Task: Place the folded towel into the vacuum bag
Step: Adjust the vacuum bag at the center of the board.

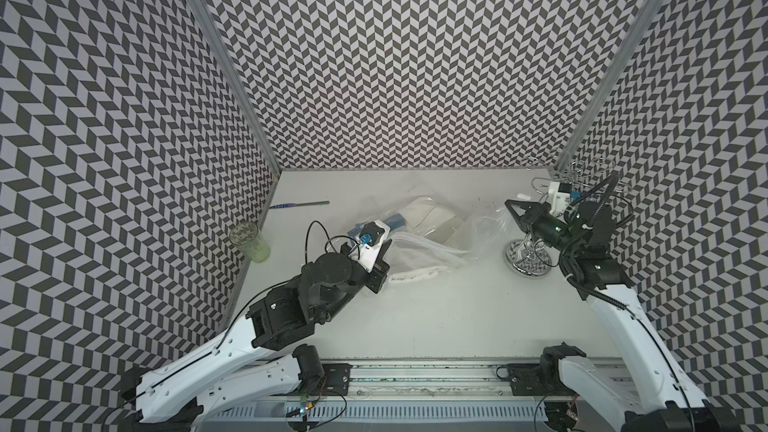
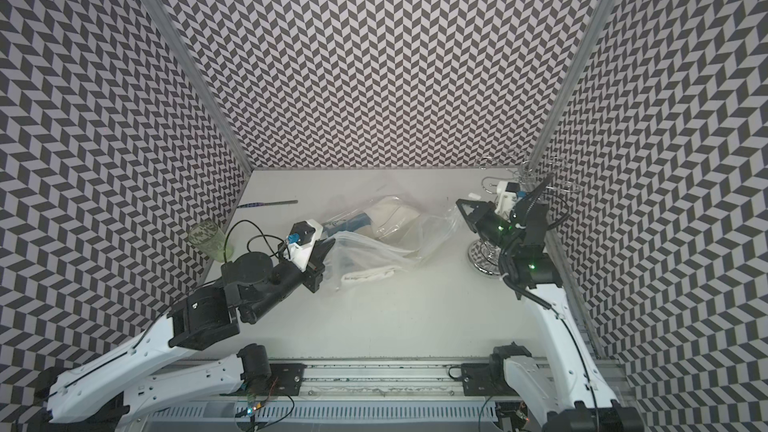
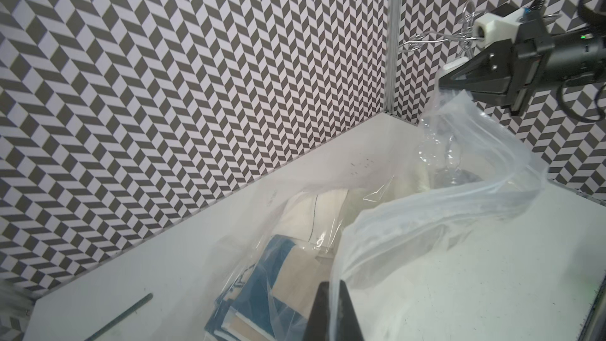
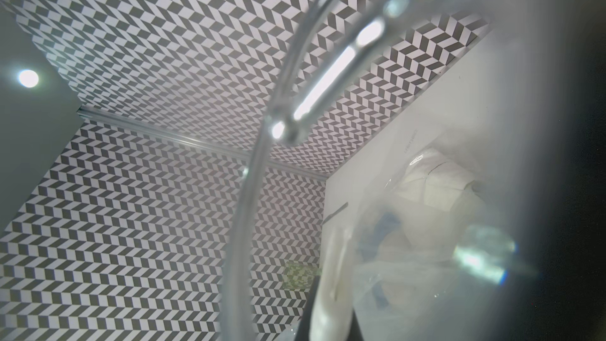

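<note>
smeared out of focus in the right wrist view: shiny rod (image 4: 244, 211) and bag (image 4: 410, 273). cut off by the frame edge, all but the tips: left gripper (image 3: 333, 290). veiled by plastic, in or under unclear: white towel (image 1: 415, 275).

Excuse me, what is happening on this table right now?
Both arms hold the vacuum bag. The left gripper is shut on one edge, and the right gripper is shut on a raised corner. Folded cream and blue cloth lies inside. A white towel lies by the left gripper, seemingly under the plastic.
</note>
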Controlling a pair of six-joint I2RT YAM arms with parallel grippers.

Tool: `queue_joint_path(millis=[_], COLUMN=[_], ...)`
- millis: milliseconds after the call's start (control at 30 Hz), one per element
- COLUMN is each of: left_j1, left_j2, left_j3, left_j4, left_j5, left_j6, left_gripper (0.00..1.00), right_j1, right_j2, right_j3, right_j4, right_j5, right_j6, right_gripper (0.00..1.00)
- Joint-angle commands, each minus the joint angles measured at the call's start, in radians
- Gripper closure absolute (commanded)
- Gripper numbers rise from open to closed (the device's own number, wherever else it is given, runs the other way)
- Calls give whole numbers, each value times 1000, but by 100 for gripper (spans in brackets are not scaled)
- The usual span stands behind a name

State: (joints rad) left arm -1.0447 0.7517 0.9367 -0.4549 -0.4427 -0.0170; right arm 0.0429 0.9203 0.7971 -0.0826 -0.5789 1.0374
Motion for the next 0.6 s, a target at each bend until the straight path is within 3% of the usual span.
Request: queue_joint_path(millis=[0,167,300,567], left_j1=[37,98,106,123], left_j2=[-15,-20,-5,39], left_j3=[-43,-90,-105,-117], left_j4=[-41,-12,8,-16], left_j5=[10,110,147,231], left_j6=[-91,-131,-148,-207], left_gripper=[100,100,100,100], right_j1=[29,43,42,43], right_j2=[-27,-53,-33,-19], right_j3=[-81,-159,-136,-37], right_j4=[-150,-174,-216,-322], right_j5=[67,76,116,144], right_j6=[51,-7,-111,-391], right_gripper=[100,96,86,41])
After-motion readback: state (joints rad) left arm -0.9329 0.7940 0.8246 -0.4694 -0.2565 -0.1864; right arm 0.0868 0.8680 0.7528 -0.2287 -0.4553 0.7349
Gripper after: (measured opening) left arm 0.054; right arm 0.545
